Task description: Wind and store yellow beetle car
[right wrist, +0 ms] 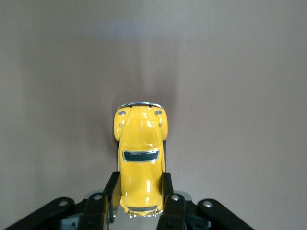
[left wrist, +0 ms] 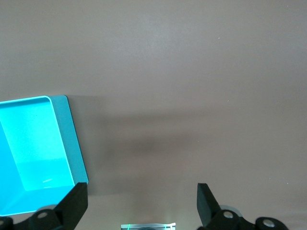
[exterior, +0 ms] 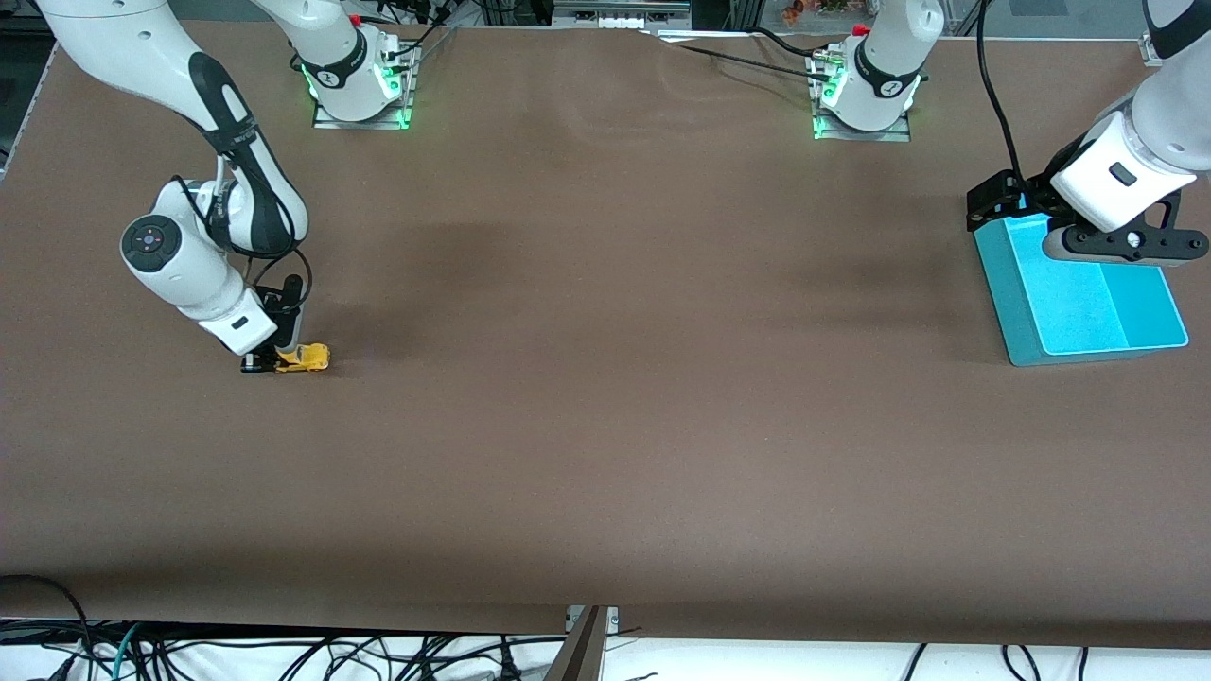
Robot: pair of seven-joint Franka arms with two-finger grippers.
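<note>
the yellow beetle car (right wrist: 140,158) is sitting on the table (exterior: 605,378) at the right arm's end, the right gripper (exterior: 274,357) clamping its rear, so winding looks underway. storing is waiting: the teal bin (exterior: 1022,312) is standing empty, well apart, under the idle left gripper (left wrist: 141,203), its fingers spread.

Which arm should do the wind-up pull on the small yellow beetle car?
Right. The right gripper is already shut on the small yellow beetle toy car, down on the brown table. The left gripper hangs open beside the teal plastic bin.
</note>
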